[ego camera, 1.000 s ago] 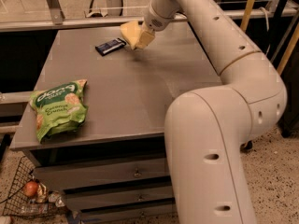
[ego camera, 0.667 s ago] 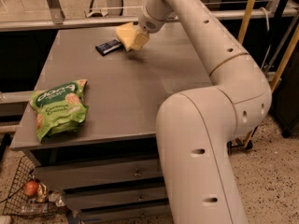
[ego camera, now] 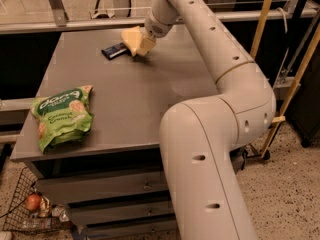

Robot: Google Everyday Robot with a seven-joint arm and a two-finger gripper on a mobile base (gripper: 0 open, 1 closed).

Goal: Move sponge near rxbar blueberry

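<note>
The pale yellow sponge [ego camera: 129,36] is at the far side of the grey table [ego camera: 140,99], right beside the rxbar blueberry [ego camera: 114,50], a dark flat bar lying just to its left. My gripper [ego camera: 144,44] comes down from the long cream arm and is opening around the sponge, at or just above the tabletop. The sponge's near edge almost touches the bar's right end. I cannot tell whether the sponge rests on the table.
A green chip bag [ego camera: 62,115] lies near the table's front left edge. My arm's large lower links [ego camera: 210,149] stand off the table's front right corner. A railing [ego camera: 75,24] runs behind the table. A wire basket [ego camera: 30,209] with small items sits on the floor at lower left.
My gripper has carried the sponge a little to the left, closer to the dark bar. The arm's lower links have shifted left too. The bar and chip bag have not moved.
</note>
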